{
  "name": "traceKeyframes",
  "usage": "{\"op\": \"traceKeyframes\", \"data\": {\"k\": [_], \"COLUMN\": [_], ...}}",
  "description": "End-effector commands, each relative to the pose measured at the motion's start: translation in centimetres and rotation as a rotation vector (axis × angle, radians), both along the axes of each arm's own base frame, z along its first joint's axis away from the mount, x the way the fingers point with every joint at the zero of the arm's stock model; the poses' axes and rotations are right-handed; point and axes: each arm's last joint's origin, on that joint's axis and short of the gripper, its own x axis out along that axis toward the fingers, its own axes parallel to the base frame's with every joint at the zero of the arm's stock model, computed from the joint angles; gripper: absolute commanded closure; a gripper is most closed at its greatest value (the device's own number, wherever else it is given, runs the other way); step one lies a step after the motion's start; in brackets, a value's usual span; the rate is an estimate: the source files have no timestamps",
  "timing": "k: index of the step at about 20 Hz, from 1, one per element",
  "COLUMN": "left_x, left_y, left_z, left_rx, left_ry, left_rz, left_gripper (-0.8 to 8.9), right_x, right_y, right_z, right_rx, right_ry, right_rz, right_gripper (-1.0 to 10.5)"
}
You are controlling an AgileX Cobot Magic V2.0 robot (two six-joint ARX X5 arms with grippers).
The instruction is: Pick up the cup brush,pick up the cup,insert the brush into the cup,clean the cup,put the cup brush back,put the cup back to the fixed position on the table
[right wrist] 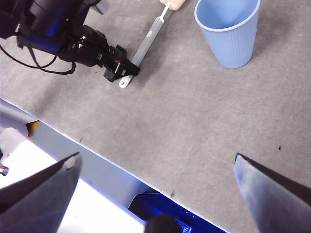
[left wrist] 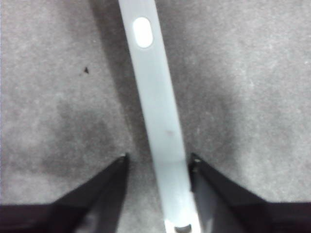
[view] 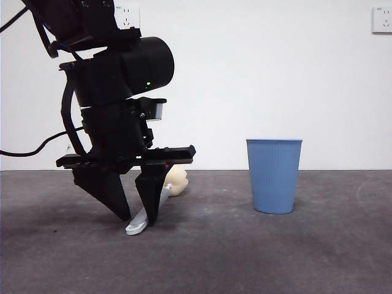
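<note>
My left gripper point(view: 139, 217) is down at the table, my arm reaching in from above, its wrist bent so the jaws point downward. The jaws are parted, with space between the two tips. My right gripper point(right wrist: 155, 170) hangs high above the table, its jaws spread wide.

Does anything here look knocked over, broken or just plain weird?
Nothing stands out. The blue cup stands upright on the table, empty and unspilled. The brush lies flat on the table, with the left gripper down around its handle, jaws open. The right gripper waits open, well away.
</note>
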Motion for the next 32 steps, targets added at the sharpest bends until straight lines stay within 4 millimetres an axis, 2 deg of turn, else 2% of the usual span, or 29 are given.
{"op": "traceKeyframes", "data": {"k": [1, 2, 6, 8, 11, 14, 19, 21, 25, 28, 32], "left_x": [-0.6, -0.7, -1.0, -1.2, -1.4, -2.3, -5.6, -7.1, -10.1, -11.6, -12.8], "left_y": [-0.4, -0.5, -0.7, -0.5, 0.3, 1.6, 4.3, 5.5, 7.8, 8.9, 9.8], "left_z": [-2.0, -2.0, -1.4, -0.4, 2.6, 6.4, 12.4, 14.2, 16.7, 17.6, 18.0], "left_rx": [0.027, 0.03, 0.029, 0.019, -0.028, -0.07, -0.114, -0.134, -0.143, -0.144, -0.139], "left_ry": [0.088, 0.086, 0.082, 0.061, -0.018, -0.114, -0.243, -0.281, -0.331, -0.343, -0.332], "left_rz": [-0.011, -0.015, -0.031, -0.038, -0.05, -0.082, -0.137, -0.142, -0.169, -0.177, -0.184], "left_gripper": [6.97, 8.03, 8.21, 8.21, 8.21, 8.21, 8.21, 8.21, 8.21, 8.21, 8.21], "right_x": [0.0, 0.0, 0.0, 0.0, 0.4, 1.2, 4.0, 5.3, 6.6, 7.1, 8.8], "right_y": [0.0, 0.0, 0.0, 0.0, 0.1, 0.2, 1.1, 1.8, 3.4, 4.5, 6.0], "right_z": [0.1, 0.1, 0.1, 0.1, 0.0, -0.2, -0.3, -2.0, -7.2, -10.1, -12.4], "right_rx": [0.007, 0.007, 0.007, 0.01, 0.035, 0.034, 0.059, 0.08, 0.04, 0.011, -0.036], "right_ry": [-0.005, -0.005, -0.005, -0.001, 0.05, 0.055, -0.051, -0.065, -0.115, -0.165, -0.217], "right_rz": [0.001, 0.0, 0.001, -0.003, -0.038, -0.036, -0.01, -0.008, -0.107, -0.139, -0.18], "right_gripper": [3.5, 3.5, 3.5, 3.5, 3.5, 3.5, 3.5, 3.5, 3.5, 3.5, 3.5]}}
